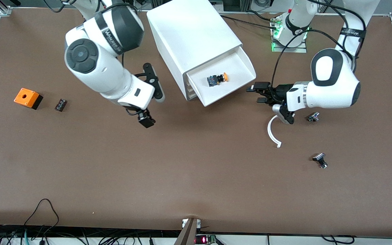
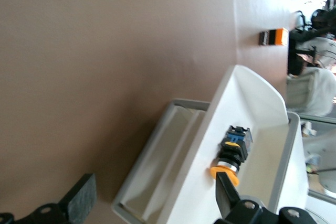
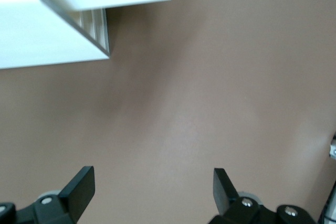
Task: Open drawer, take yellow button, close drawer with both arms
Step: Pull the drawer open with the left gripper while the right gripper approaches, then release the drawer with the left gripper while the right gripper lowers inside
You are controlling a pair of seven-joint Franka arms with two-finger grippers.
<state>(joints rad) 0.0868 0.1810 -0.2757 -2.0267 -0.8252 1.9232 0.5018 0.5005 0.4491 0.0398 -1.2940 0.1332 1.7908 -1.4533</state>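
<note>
Left tool (image 1: 261, 93) is hanging high over the counter (image 1: 196, 177), just beside the pulled-out drawer (image 1: 242, 73), on the left arm's end of it. Its fingers (image 2: 79, 198) are spread wide w/ nothing between them, pointing at the drawer.

Right tool (image 1: 153, 102) is hanging over bare counter near the cabinet (image 1: 189, 30), toward the right arm's end. Its fingers (image 3: 79, 187) are spread wide too, nothing in them.

The drawer is the top one & it is sticking out of the cabinet toward the front camera. The button (image 1: 217, 79) is lying on its side in the drawer, orange cap pointing toward the left arm's end. Left wrist view is showing it too (image 2: 231, 153), black-&-blue body w/ the orange cap, resting on the drawer floor.

An orange box (image 1: 28, 98) w/ a hole on top is sitting at the right arm's end of the counter, w/ a small black part (image 1: 60, 104) just beside it. A curved white strip (image 1: 273, 131) is lying on the counter near the left tool. Two small black-&-silver knobs (image 1: 313, 117) (image 1: 320, 160) are lying toward the left arm's end, well apart from the drawer.
</note>
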